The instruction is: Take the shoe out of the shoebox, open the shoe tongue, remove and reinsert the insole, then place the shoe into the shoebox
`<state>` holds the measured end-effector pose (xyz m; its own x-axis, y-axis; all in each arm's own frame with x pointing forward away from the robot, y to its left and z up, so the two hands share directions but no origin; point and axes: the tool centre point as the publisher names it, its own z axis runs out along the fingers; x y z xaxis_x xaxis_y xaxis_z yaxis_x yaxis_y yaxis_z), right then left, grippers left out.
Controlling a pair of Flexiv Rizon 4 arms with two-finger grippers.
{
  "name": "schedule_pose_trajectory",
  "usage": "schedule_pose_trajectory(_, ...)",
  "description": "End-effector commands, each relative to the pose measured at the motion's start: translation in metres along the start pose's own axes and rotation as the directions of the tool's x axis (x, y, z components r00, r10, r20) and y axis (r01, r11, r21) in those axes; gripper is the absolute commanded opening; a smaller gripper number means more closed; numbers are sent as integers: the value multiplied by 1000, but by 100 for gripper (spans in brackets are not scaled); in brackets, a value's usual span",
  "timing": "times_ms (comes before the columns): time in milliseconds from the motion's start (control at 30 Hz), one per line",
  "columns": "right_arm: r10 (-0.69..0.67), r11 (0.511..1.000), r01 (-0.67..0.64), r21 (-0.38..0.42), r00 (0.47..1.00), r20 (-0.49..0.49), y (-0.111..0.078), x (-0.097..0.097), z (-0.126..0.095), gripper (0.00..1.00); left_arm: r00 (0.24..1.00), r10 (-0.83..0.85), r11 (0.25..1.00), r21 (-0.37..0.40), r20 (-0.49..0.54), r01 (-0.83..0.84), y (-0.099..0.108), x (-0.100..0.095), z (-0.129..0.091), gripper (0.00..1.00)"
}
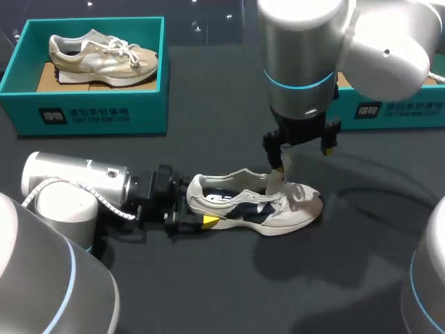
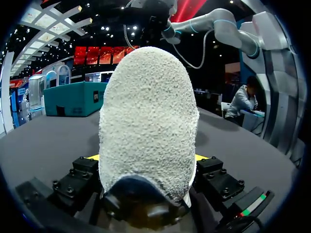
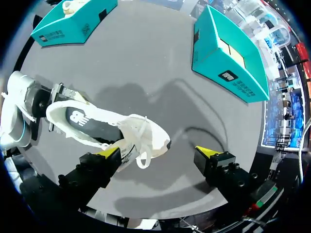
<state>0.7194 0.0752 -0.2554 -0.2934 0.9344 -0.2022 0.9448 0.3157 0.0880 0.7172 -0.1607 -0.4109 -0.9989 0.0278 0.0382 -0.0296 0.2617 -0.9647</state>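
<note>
Jaws of the left gripper clamp the shoe by its heel, while the right gripper gapes beside the soft tongue, likely best pinched at its tip.

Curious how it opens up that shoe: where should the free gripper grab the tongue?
The tongue's top edge, pinched from above: it stands up clear of the laces as a thin flap, and the left gripper holds the shoe by its heel.
</note>
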Motion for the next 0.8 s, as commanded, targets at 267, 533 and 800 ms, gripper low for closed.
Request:
schedule_pose_trajectory(267, -527, 850, 527, -11, 849, 33, 22, 69, -62, 0, 1000, 0, 1000, 1, 1, 0, 0, 1, -1, 0)
schedule_pose_trajectory(533, -769, 622, 772, -129, 634, 85, 9, 105, -61, 0, 1000, 0, 1000, 1, 1, 0, 0, 1, -1, 0)
schedule_pose_trajectory(800, -769, 622, 772, -129, 634, 85, 9, 105, -61, 0, 1000, 0, 1000, 1, 1, 0, 0, 1, -1, 0)
